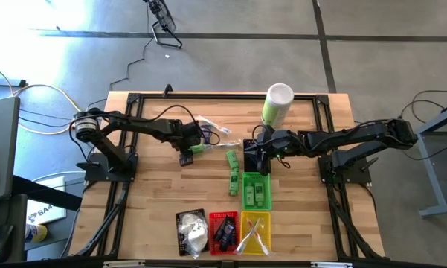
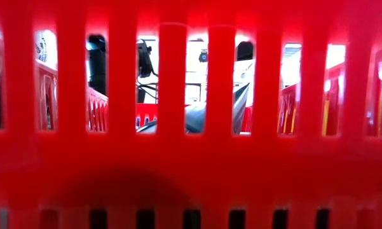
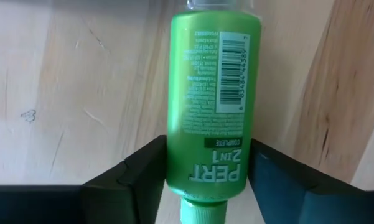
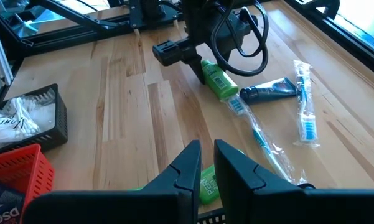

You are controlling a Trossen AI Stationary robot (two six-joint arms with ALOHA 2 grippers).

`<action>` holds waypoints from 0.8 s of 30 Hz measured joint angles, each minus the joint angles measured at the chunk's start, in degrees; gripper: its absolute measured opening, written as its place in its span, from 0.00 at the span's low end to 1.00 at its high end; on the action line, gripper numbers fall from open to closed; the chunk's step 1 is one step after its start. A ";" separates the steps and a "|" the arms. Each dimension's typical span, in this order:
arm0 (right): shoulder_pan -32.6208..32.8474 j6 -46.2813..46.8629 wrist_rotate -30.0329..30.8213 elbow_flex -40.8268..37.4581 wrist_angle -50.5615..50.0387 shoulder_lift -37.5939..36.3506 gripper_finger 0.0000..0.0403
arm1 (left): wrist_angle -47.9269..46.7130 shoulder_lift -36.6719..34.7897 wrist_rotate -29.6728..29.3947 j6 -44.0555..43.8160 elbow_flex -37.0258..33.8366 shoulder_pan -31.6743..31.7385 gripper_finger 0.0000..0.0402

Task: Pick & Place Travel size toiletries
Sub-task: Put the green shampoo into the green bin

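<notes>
Left side of the table: the left gripper [image 1: 194,143] is low over the wood with its 2 fingers [image 3: 137,180] pinching a small green bottle [image 3: 208,99] across the body, cap end toward the wrist. The bottle reads as rigid, smooth plastic, light and probably slick; a hold across the flat sides near mid-body, as here, should resist twisting better than one at the cap.

Just beyond it lie a dark blue tube [image 4: 271,91] and 2 clear-wrapped sticks [image 4: 259,137], loose on the wood. The tube looks soft and would dent, so its stiff cap end is the better hold. The sticks are thin and crinkly, best taken across the shaft.

Centre: another green bottle [image 1: 233,177] lies flat beside the green basket [image 1: 255,204].

Right: the right gripper [image 1: 254,152] hangs above the far end of that basket, fingers [image 4: 183,165] nearly pressed together and holding something black. A tall canister [image 1: 277,103] stands behind it.

Near edge: black [image 1: 180,217], red [image 1: 224,217] and yellow [image 1: 255,216] baskets sit in a row.
</notes>
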 joint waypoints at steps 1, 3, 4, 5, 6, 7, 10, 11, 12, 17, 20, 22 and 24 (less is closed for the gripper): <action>0.00 0.00 0.00 0.00 -0.01 0.00 0.09 | 0.07 0.03 0.01 0.00 0.00 0.00 0.48; 0.00 0.00 0.00 0.00 -0.01 0.00 0.09 | 0.14 0.03 0.03 0.00 0.00 0.00 0.45; 0.00 0.02 0.00 0.00 -0.01 0.00 0.09 | 0.16 0.03 0.03 -0.04 0.00 0.00 0.44; 0.00 0.00 0.00 0.00 -0.01 0.00 0.09 | 0.16 0.03 0.03 -0.04 0.00 0.00 0.44; 0.00 0.00 -0.01 0.00 -0.01 0.00 0.09 | 0.16 0.03 0.04 -0.04 0.00 0.00 0.43; 0.00 0.00 -0.01 0.00 -0.01 0.00 0.09 | 0.16 0.03 0.06 -0.07 0.00 0.00 0.43; 0.00 0.00 -0.02 0.00 -0.01 0.00 0.09 | 0.15 0.06 0.06 -0.22 0.00 0.00 0.44; 0.00 0.00 -0.02 0.00 -0.01 0.00 0.09 | 0.15 0.06 0.06 -0.22 0.00 0.00 0.45; 0.00 0.00 -0.02 0.00 -0.01 0.00 0.09 | 0.13 0.06 0.08 -0.22 0.00 0.00 0.45; 0.00 0.00 -0.02 0.00 -0.01 0.00 0.09 | 0.10 0.08 0.08 -0.24 0.00 0.00 0.46; 0.00 0.00 -0.02 0.00 -0.01 0.00 0.09 | 0.07 0.08 0.08 -0.24 0.00 0.00 0.46; 0.00 0.00 -0.02 0.00 -0.01 0.00 0.09 | 0.07 0.08 0.10 -0.17 0.00 -0.01 0.46; 0.00 0.00 -0.02 0.00 -0.01 0.00 0.09 | 0.05 0.08 0.10 0.03 0.00 -0.02 0.46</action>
